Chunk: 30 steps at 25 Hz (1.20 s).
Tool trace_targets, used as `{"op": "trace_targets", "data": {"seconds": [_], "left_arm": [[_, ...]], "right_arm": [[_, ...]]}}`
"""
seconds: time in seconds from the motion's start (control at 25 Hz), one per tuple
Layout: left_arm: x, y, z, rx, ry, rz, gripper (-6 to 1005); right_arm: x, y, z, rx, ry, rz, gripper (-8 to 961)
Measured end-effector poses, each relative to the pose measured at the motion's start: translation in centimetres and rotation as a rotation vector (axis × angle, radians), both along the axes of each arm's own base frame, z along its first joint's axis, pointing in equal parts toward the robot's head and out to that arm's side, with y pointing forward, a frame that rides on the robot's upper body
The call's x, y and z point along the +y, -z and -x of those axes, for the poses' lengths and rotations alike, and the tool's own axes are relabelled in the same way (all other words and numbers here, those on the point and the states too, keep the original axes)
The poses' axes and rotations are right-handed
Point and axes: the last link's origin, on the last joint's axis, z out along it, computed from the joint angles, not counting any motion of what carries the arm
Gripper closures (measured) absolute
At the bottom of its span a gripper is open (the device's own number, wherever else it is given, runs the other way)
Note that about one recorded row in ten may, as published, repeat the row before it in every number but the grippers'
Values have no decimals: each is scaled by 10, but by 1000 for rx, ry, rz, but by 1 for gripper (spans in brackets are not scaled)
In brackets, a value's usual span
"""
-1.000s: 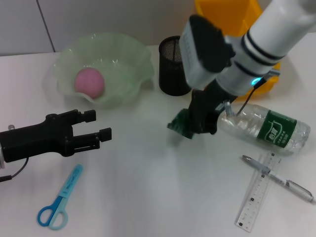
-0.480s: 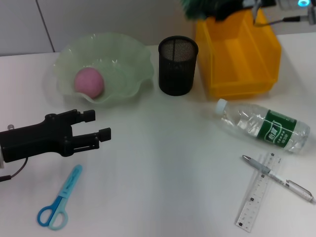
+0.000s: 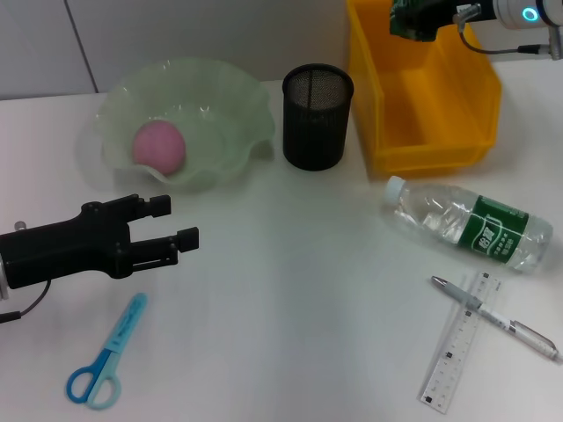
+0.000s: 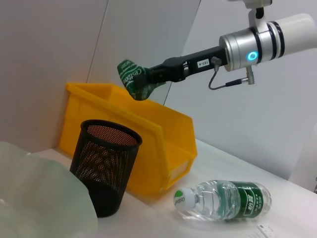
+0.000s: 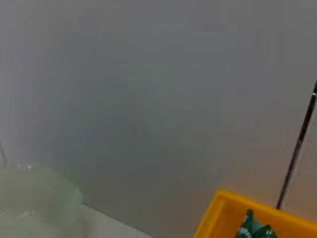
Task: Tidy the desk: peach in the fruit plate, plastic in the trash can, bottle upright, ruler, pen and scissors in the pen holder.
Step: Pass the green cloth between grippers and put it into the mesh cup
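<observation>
A white desk set against a pale grey wall forms the work surface. High at its far right edge, the right gripper is closed on a crumpled green plastic wrapper, which is held in the air directly over the yellow plastic bin serving as the trash can. The wrapper is judged to be very light, soft and crushable; it is pinched at one bunched end, so it should drop freely once released, though thin film may cling to the pads.

Below and to the left of that gripper stands the black mesh pen holder, and further left the pale green wavy-edged fruit plate already holds the pink peach. Nearer the robot than the bin, the clear plastic bottle with a green label lies on its side; it looks smooth and liable to roll, so a grasp around the body is advisable. The silver pen lies crossed over the transparent ruler.

The left gripper hovers open near the left edge, with the light blue scissors just beside it, towards the robot.
</observation>
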Motion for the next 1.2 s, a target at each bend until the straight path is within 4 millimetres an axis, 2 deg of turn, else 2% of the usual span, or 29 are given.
{"op": "trace_targets", "data": {"seconds": [0.32,0.52,0.96,1.2], "left_arm": [[0,-1,1,4,0,-1,222],[0,-2,1,6,0,-2,224],[2,-3,0,8,5,-3,227],[2,-4,1,9,4,-3,229]], "right_arm": [[-3,-6,-5,22,23,-40,794],[-3,-6,-4,24,23,-40,556],[-4,-5,-5,37,28,-34,214],[-10,-12,-7,73,50,-23,215]]}}
